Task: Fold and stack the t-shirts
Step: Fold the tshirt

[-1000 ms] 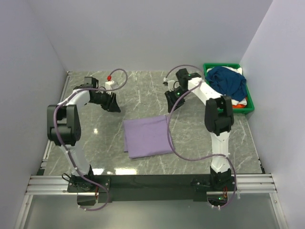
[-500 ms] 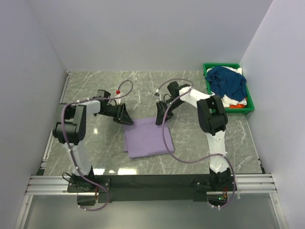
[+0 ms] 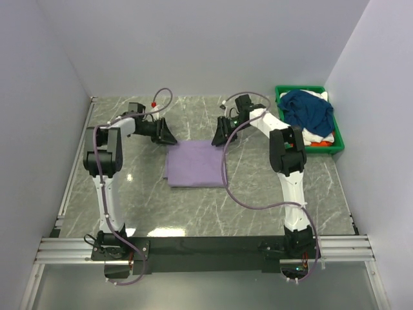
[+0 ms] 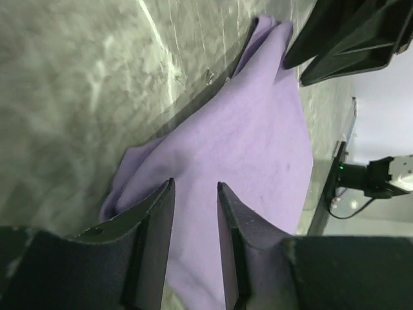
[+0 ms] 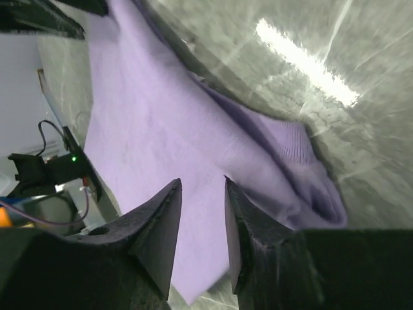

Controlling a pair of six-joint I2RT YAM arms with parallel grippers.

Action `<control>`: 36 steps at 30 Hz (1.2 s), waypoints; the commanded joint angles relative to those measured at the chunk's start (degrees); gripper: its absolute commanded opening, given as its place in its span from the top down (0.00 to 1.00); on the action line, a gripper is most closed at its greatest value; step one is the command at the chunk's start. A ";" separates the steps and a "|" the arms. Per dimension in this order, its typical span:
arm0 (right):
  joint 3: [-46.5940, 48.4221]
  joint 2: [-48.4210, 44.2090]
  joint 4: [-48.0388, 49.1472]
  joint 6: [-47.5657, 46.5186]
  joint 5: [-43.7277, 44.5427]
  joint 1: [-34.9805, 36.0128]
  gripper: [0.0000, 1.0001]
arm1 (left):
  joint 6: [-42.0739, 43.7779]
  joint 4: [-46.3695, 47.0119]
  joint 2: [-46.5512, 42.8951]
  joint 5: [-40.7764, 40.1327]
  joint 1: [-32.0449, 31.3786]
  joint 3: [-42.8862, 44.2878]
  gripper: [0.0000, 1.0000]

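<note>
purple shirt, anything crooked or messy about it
Mostly fine: the purple shirt lies in a fairly square fold on the table. Only its two far corners look bunched and lumpy in the wrist views, not flat.

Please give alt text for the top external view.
A folded light lavender cloth t-shirt lies on the grey marbled table, with the left gripper and right gripper at its two far corners. A green plastic bin at right holds other garments.

Top camera overlooks the whole counter (image 3: 193, 213) from above its near edge; both wrist cameras face, at close range, the same shirt (image 3: 195, 165).
</note>
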 commanded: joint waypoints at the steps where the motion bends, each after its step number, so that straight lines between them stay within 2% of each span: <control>1: -0.31 -6.80 1.94 -0.88 -1.42 -0.19 0.59 | 3.66 -2.07 -7.31 1.82 0.98 0.41 0.61; 4: -12.07 -15.85 6.41 2.98 -5.65 1.13 0.59 | -0.11 0.47 -15.83 6.57 -0.24 -8.45 0.61; 5: -18.89 -20.05 10.35 5.42 -6.27 2.35 0.59 | -1.43 1.69 -17.87 7.45 -0.77 -13.96 0.61; 8: -29.29 -24.82 16.16 8.78 -8.91 5.42 0.59 | -9.42 9.94 -24.38 9.21 -3.49 -25.30 0.60; 9: -30.90 -25.10 16.71 8.79 -9.17 6.22 0.59 | -12.84 12.49 -25.79 9.74 -4.89 -27.70 0.60; 14: -36.88 -21.25 16.71 5.89 -8.91 7.73 0.59 | -15.94 18.66 -24.67 9.14 -7.45 -37.72 0.61; 20: -37.16 -13.60 16.54 4.92 -6.28 5.79 0.62 | -10.85 13.15 -13.43 3.35 -5.35 -36.87 0.62; 23: -36.54 -13.85 15.05 3.52 -5.04 5.09 0.63 | -9.71 10.78 -10.08 1.75 -1.05 -34.60 0.62; 26: -36.71 -17.61 12.94 1.85 -6.35 5.35 0.64 | -1.91 4.71 -12.78 2.97 -0.07 -30.73 0.62; 30: -39.87 -24.48 11.88 0.88 -10.31 7.10 0.64 | 12.31 -7.83 -22.79 9.20 -2.09 -29.92 0.61; 33: -44.18 -27.73 12.58 -0.17 -10.40 8.07 0.64 | 16.03 -10.86 -25.62 10.62 -4.80 -31.85 0.62; 35: -45.94 -26.60 12.85 -0.79 -9.71 8.08 0.64 | 14.30 -7.63 -26.24 10.98 -6.65 -35.45 0.62; 36: -45.86 -25.81 12.59 -1.40 -9.27 7.99 0.64 | 10.72 -5.52 -26.24 10.54 -7.10 -36.77 0.62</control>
